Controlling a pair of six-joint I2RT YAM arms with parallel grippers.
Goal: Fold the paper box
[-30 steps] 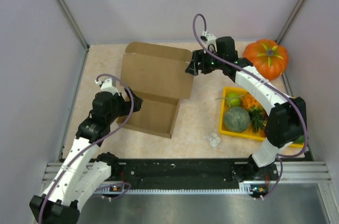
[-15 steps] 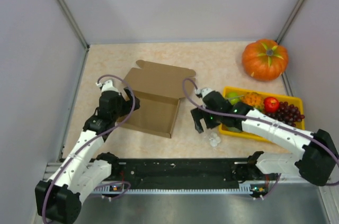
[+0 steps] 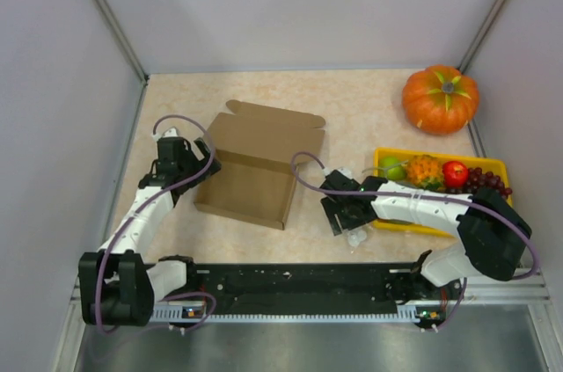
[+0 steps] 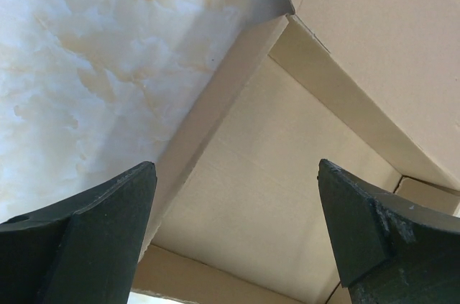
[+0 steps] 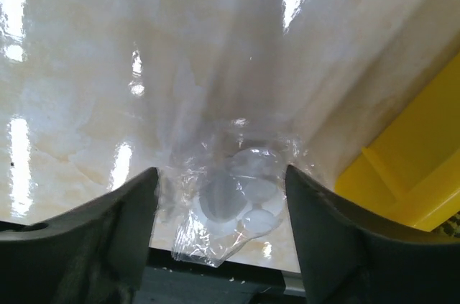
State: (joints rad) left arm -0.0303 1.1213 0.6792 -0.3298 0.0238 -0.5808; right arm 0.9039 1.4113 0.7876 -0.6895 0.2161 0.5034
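Note:
The paper box [image 3: 257, 161] is brown cardboard, lying on the table with its lid open at the back of the tray part. My left gripper [image 3: 189, 164] is open at the box's left side; in the left wrist view its jaws stand wide apart over the cardboard [image 4: 287, 174]. My right gripper [image 3: 345, 221] is open to the right of the box, low over the table. In the right wrist view its jaws straddle a clear plastic packet [image 5: 233, 207] without closing on it.
A yellow tray [image 3: 440, 224] with fruit stands at the right, its corner in the right wrist view [image 5: 410, 167]. An orange pumpkin [image 3: 441, 99] sits at the back right. The clear packet [image 3: 355, 236] lies by the front rail [image 3: 299, 282].
The box lid has moved but is still open. My right arm swung from the box's back edge down to the front, over the clear packet. My left gripper shifted slightly left.

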